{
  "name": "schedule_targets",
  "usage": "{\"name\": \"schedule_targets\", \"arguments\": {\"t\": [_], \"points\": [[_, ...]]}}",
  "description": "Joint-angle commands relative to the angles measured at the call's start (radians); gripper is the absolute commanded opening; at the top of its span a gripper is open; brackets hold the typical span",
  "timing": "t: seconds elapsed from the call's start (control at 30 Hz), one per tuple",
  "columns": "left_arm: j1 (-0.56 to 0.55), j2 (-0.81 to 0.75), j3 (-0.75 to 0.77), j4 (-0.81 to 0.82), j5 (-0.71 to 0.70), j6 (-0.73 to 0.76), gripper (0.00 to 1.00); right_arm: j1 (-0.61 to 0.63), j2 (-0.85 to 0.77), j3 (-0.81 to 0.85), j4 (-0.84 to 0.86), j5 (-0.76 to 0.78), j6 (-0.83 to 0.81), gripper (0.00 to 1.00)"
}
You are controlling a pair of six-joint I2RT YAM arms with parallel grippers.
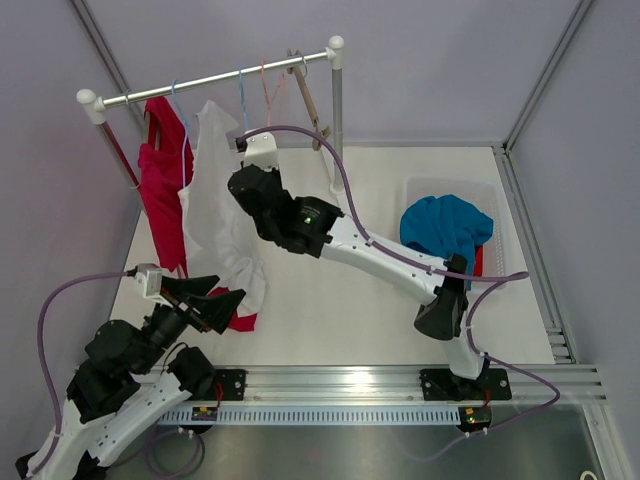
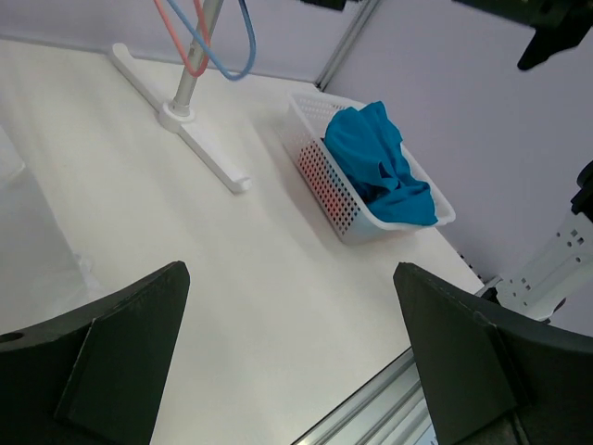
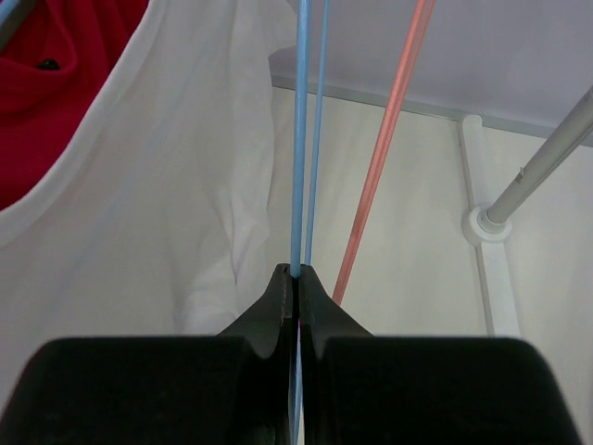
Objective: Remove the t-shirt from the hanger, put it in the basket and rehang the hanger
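A white t-shirt hangs from the left part of the rack rod, its hem down on the table. It fills the left of the right wrist view. My right gripper is shut on the thin wire of a blue hanger just right of the white shirt; the wire runs up from between the closed jaws. I cannot tell whether the shirt still sits on this hanger. My left gripper is open and empty by the shirt's lower hem, with only bare table between the jaws.
A red t-shirt hangs left of the white one. A pink hanger and a wooden hanger hang further right, near the rack post. A white basket at the right holds a blue garment.
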Motion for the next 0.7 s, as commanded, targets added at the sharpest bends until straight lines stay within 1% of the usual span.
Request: {"name": "schedule_targets", "arguments": {"t": [0.0, 0.13, 0.27, 0.57, 0.67], "points": [[0.001, -0.076, -0.011, 0.008, 0.036, 0.021, 0.99, -0.025, 0.046, 0.103, 0.037, -0.04, -0.016, 0.0], [0.001, -0.076, -0.013, 0.008, 0.07, 0.028, 0.99, -0.057, 0.083, 0.127, 0.053, -0.081, -0.022, 0.0], [0.001, -0.077, -0.013, 0.01, 0.065, 0.033, 0.99, -0.077, 0.124, 0.156, 0.033, -0.108, -0.014, 0.0], [0.001, -0.128, -0.014, 0.01, 0.035, 0.03, 0.99, -0.08, 0.083, 0.062, 0.047, -0.094, 0.004, 0.0], [0.001, -0.146, -0.014, 0.01, 0.022, 0.027, 0.99, -0.078, 0.016, -0.015, 0.073, -0.089, 0.012, 0.29]]}}
